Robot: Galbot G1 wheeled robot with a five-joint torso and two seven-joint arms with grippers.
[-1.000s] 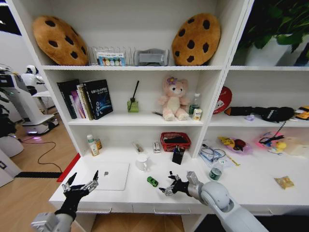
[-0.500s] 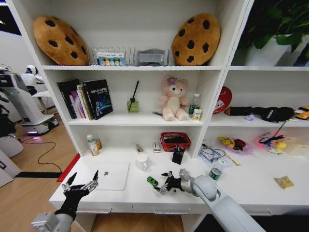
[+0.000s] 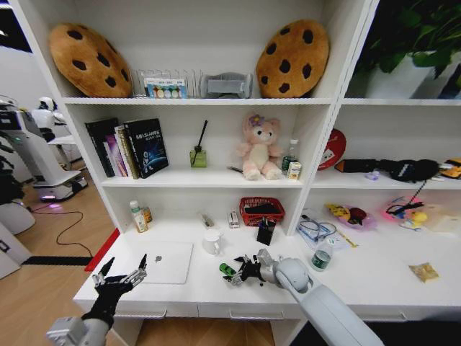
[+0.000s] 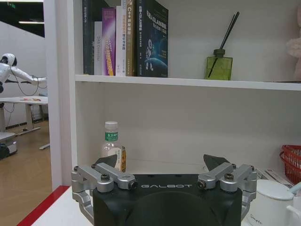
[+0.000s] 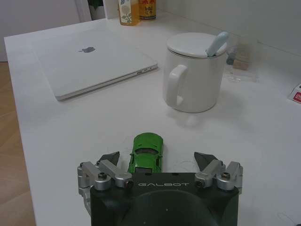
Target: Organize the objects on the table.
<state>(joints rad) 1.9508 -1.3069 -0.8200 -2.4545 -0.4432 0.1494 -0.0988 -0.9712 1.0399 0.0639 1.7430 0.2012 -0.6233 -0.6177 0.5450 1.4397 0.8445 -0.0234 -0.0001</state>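
The left tool point(image 3: 122, 277) hangs over the near left corner of the white surface point(image 3: 187, 292), its 2 fingers spread wide with nothing between them; the left wrist view point(image 4: 164, 176) shows the same open spread. Just right of it the silver laptop point(image 3: 160, 262) lies closed and flat. Farther right, a white lidded mug point(image 3: 212, 242) with a spoon handle sticking out stands near the far side, beyond the laptop's right edge. Nearer than the mug lies the green toy car point(image 3: 227, 269). The right tool point(image 3: 241, 272) is low at the car's right side; in the right wrist view its fingers point(image 5: 109, 159) are open and the car point(image 5: 146, 151) sits between them, ungripped. Well to the right stands a small dark-lidded jar point(image 3: 321, 259).
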